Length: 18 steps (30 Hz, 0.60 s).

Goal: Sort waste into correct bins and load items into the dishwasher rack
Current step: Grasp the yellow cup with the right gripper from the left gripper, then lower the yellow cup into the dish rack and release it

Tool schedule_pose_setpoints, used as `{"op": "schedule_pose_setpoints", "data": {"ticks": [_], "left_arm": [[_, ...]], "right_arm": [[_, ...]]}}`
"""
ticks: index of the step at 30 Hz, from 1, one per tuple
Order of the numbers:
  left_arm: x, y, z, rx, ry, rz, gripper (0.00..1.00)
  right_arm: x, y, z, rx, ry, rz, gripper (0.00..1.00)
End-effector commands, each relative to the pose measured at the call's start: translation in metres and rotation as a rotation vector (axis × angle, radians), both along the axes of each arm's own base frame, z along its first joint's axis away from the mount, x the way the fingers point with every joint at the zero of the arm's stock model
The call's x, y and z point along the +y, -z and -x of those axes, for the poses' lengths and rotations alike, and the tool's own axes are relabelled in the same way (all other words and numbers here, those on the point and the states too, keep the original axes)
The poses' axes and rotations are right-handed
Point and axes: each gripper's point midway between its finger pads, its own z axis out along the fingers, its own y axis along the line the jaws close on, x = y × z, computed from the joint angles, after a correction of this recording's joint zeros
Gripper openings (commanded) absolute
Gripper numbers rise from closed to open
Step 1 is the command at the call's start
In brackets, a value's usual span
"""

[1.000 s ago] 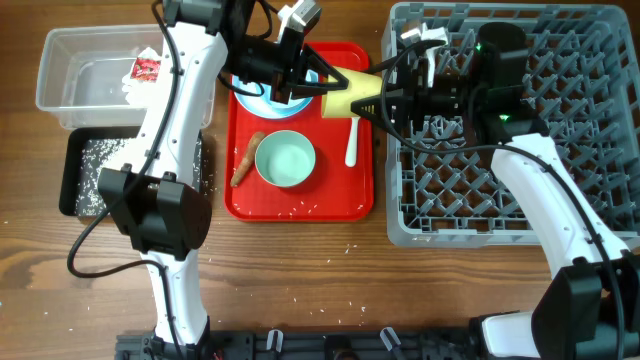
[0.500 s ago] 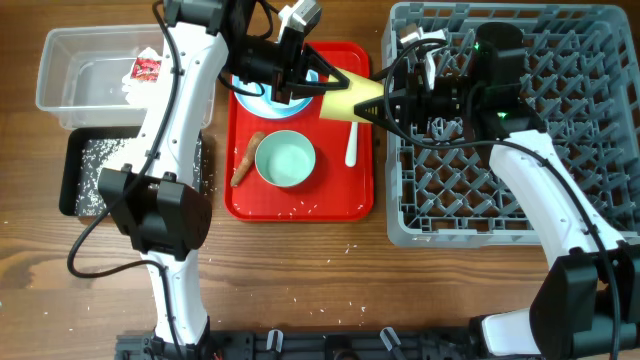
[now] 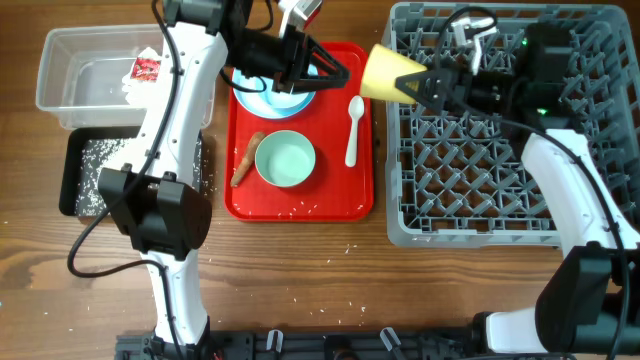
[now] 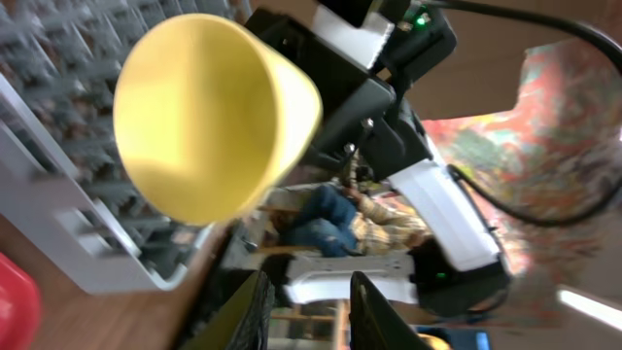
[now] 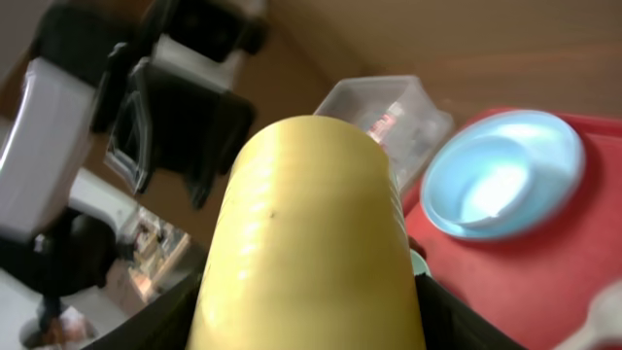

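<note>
A yellow cup point(image 3: 388, 71) is held on its side by the right gripper point(image 3: 424, 86) at the left rim of the dishwasher rack point(image 3: 480, 190) — its mouth is turned toward the red tray point(image 3: 300, 205). The left gripper point(image 3: 335, 70) is seen above the tray's upper part, fingers parted and apart from the cup, near the pale-blue plate point(image 3: 262, 97). A teal bowl point(image 3: 285, 160), a brown stick point(image 3: 247, 158) and a white spoon point(image 3: 353, 128) are laid on the tray. A printed wrapper point(image 3: 148, 68) is seen in the clear tub point(image 3: 70, 55) — rice point(image 3: 100, 165) is spread in the black tray point(image 3: 66, 180).
</note>
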Motion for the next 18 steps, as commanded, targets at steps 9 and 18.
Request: {"op": "schedule_pose_setpoints", "data": {"ticks": [9,18], "left_arm": [[0.089,0.099,-0.121,-0.375,-0.505,-0.937,0.42],[0.101,0.104,-0.118,-0.365,-0.515,-1.003,0.50]], "right_arm": [[-0.092,0.008,0.079,0.465,0.627,0.782,0.44],[-0.100,0.092,0.134,0.837,0.562,1.168,0.44]]}}
